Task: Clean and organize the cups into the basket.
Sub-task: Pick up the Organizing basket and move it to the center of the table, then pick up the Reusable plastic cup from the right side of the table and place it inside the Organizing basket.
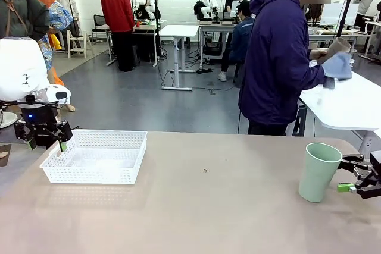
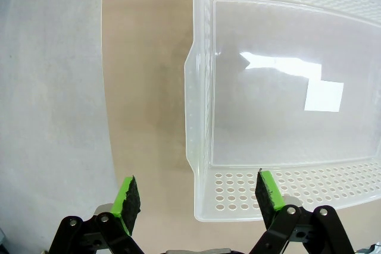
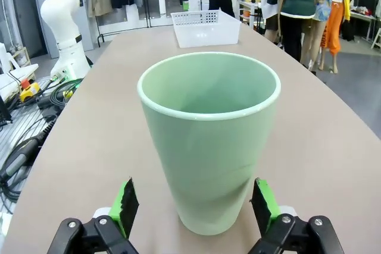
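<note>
Pickup stage, I reckon. Left gripper (image 1: 46,145) hangs wide open, empty, at 9 o'clock of the empty basket (image 1: 89,175). Mint cup (image 1: 318,171) stands at 3 o'clock on the table (image 1: 208,212); right gripper (image 1: 348,173) gapes just short of it, no squeeze. Next: close, lift, carry over.

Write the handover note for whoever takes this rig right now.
Left gripper open, hovering at the left end of the basket, holding nothing.
Right gripper open, jaws just short of the mint cup, not closed on it.
The cup stands upright on the table, at the right.
The person across holds a brown cup and a blue cloth.
Done: no cup in the basket yet.
Left: grasp the mint cup, set it in the basket; then likely the brown cup.
</note>
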### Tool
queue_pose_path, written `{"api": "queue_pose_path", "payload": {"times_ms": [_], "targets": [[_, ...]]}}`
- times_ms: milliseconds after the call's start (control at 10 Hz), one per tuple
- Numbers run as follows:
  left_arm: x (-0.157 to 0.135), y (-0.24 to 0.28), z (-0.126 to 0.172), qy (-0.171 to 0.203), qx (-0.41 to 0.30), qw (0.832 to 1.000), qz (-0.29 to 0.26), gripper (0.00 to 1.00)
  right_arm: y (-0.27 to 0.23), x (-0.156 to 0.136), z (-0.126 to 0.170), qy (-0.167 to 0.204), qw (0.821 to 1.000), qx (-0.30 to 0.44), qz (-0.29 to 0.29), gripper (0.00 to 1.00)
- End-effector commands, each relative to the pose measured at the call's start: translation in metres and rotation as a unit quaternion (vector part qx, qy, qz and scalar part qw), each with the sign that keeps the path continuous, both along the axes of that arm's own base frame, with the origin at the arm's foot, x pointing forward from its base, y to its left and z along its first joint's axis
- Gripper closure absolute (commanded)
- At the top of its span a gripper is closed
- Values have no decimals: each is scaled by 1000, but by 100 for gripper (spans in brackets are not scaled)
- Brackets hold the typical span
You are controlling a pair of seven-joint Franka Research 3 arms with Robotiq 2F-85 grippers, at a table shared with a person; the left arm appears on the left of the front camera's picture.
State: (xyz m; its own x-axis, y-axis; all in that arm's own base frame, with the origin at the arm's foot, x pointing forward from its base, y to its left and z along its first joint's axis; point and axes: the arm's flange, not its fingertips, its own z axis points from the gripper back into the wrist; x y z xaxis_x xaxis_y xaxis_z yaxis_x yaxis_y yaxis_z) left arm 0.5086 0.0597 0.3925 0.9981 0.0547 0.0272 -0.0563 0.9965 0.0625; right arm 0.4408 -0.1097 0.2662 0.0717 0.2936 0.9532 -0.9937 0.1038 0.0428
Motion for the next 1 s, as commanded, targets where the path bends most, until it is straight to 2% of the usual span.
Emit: {"api": "queue_pose_path", "payload": {"times_ms": [0,200,400,900], "targets": [[-2,10,-7,-6,0,1000,-29,0,11,1,-10,-7,1000,-19,-14,0],[-11,14,-14,-12,5,998,-65,0,21,2,-13,-16,1000,-19,-18,0],[-14,20,-24,-11,3,997,-73,0,34,4,-15,-12,1000,-6,-23,0],[-11,10,-47,6,-9,998,-60,0,55,15,-23,-6,999,20,-41,0]]}}
